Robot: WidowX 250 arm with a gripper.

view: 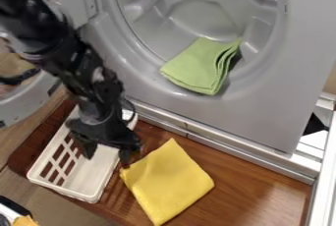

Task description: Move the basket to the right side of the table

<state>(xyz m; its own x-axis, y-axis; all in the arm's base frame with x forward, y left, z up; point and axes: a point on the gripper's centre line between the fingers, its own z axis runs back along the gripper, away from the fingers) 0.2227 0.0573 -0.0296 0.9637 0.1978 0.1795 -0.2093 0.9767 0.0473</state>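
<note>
The black gripper (108,152) hangs over the right part of the white plastic basket (66,189), its fingers spread apart. One finger is over the inside of the basket, the other by the outer side of its right wall, close to a corner of the yellow cloth. Whether either finger touches the basket I cannot tell. The slotted basket lies on the left part of the brown wooden table (242,185); the arm covers part of its far end.
A folded yellow cloth (171,181) lies right of the basket. Behind the table stands a grey machine front (263,107) with a round opening holding a green cloth (200,65). A metal ledge borders the table's back, and a white frame stands at the right.
</note>
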